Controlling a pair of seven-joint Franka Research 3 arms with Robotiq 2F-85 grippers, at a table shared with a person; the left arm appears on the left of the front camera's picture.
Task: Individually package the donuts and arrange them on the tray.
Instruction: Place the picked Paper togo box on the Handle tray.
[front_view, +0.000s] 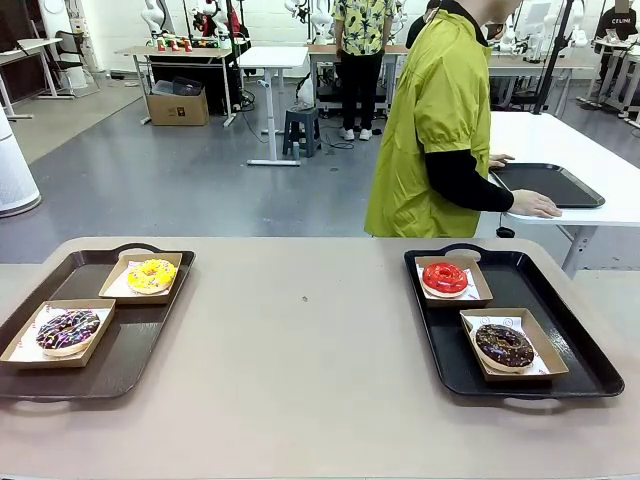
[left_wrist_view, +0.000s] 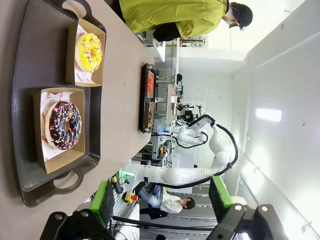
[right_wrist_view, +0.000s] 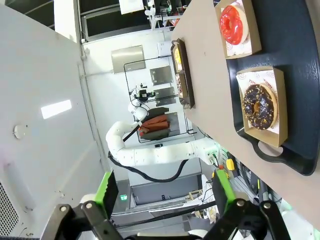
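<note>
While no arm reaches over the tabletop (front_view: 300, 350) in the front view, two black trays sit on it. The left tray (front_view: 130, 350) lies at the left edge and carries two cardboard boxes: the yellow donut (front_view: 151, 275) toward the far side, the sprinkled chocolate donut (front_view: 67, 331) nearer. The right tray (front_view: 570, 350) near the right edge holds the red donut (front_view: 445, 278) in a far box and the dark chocolate donut (front_view: 504, 345) in a near box. A person (front_view: 440, 130) in a yellow-green top stands beyond the far edge, hand on another table.

Left wrist view: the left gripper's (left_wrist_view: 160, 202) fingers (left_wrist_view: 104, 201) stand wide apart, empty, with both left-tray donuts in their boxes.

Right wrist view: the right gripper's (right_wrist_view: 165, 195) fingers (right_wrist_view: 106, 192) are likewise spread and empty, the red and dark donuts boxed on their tray.
</note>
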